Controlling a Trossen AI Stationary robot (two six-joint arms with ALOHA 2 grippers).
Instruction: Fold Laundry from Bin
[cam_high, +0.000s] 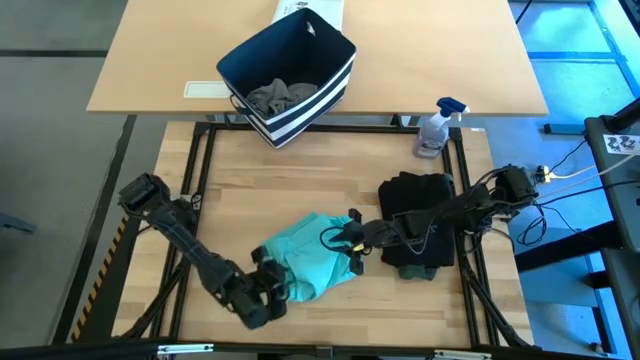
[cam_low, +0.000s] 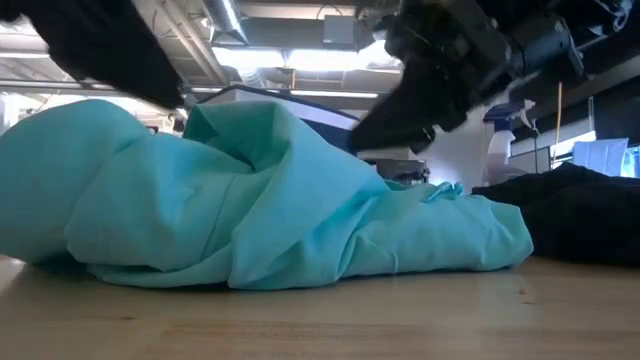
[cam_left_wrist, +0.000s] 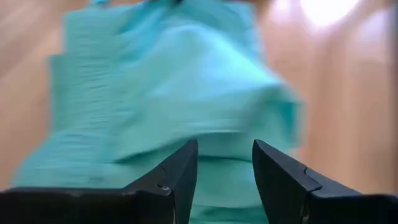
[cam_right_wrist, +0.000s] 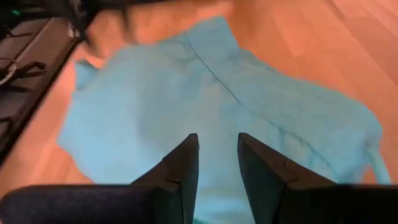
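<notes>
Left claw (cam_high: 268, 292), fingers spread, sits at the teal garment's (cam_high: 312, 262) front edge near the table's (cam_high: 300, 185) front edge. Right claw (cam_high: 352, 238), also parted, hovers over the garment's right side. Folded black laundry (cam_high: 418, 222) lies toward the right edge. Beyond the back edge, the striped navy bin (cam_high: 290, 75) holds grey cloth (cam_high: 280, 95).

No lettering, label or number can be read on anything here.

One crumpled teal cloth garment (cam_high: 310, 262) and one folded black garment (cam_high: 415, 205) lie on the wooden desk (cam_high: 270, 185); one grey garment (cam_high: 280, 96) sits inside one navy-blue striped fabric bin (cam_high: 300, 105); one clear spray bottle (cam_high: 436, 128) stands nearby.
</notes>
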